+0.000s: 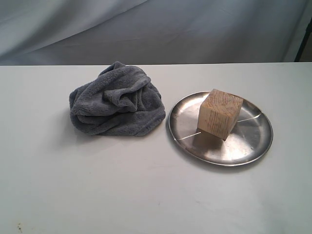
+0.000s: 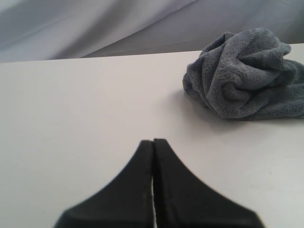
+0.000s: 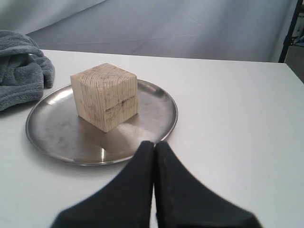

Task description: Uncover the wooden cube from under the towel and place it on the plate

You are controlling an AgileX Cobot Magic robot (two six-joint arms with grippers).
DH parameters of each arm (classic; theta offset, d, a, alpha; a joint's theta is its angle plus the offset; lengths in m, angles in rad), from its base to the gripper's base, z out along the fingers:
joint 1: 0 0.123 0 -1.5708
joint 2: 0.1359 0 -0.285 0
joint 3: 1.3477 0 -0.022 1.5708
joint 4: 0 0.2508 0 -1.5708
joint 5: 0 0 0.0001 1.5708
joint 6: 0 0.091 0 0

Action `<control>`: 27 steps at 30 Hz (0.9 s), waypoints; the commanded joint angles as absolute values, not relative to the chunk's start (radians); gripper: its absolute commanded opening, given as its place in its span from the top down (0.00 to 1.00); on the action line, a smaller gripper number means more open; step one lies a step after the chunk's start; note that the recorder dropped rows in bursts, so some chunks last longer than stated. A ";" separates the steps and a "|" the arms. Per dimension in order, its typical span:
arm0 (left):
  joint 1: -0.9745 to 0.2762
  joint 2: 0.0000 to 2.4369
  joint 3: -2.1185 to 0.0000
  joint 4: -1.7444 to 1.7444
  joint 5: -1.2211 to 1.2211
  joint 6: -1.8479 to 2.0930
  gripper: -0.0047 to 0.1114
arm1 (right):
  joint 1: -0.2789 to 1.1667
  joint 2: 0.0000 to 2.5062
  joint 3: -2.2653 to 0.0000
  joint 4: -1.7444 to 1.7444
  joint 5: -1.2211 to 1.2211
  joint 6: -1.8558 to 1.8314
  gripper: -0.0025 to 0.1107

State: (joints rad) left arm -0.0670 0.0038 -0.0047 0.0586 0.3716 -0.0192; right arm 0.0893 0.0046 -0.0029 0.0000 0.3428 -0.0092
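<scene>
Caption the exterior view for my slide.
Pale wooden cube resting on the round silver metal plate, beside the crumpled dark grey terry towel on a white table.

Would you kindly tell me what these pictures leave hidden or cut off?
Exterior view: both arms lie outside the frame.
Towel: folds hide anything inside; the right wrist view crops it.
Plate: the patch under the wooden cube is covered.
Left pincer and right pincer: bases cropped in wrist views.

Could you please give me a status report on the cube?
Left end effector shut, empty. Right end effector shut, empty. Wooden cube on plate, towel bunched beside plate. Nothing in the way.
</scene>
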 commanded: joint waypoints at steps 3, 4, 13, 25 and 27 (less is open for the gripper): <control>-0.069 0.000 0.000 0.062 0.363 -0.022 0.96 | 0.091 0.000 0.000 0.000 0.344 0.000 0.98; -0.069 0.000 0.000 0.062 0.363 -0.022 0.96 | 0.091 0.000 0.000 0.000 0.344 0.000 0.98; -0.069 0.000 0.000 0.062 0.363 -0.022 0.96 | 0.032 0.000 0.000 0.000 0.344 0.000 0.98; -0.069 0.000 0.000 0.062 0.363 -0.022 0.96 | 0.032 0.000 0.000 0.000 0.344 0.000 0.98; -0.069 0.000 0.000 0.062 0.363 -0.022 0.96 | 0.032 0.000 0.000 0.000 0.344 0.000 0.98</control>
State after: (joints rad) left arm -0.0670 0.0038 -0.0047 0.0586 0.3716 -0.0192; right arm 0.0393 0.0046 -0.0029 0.0000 0.3449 0.0000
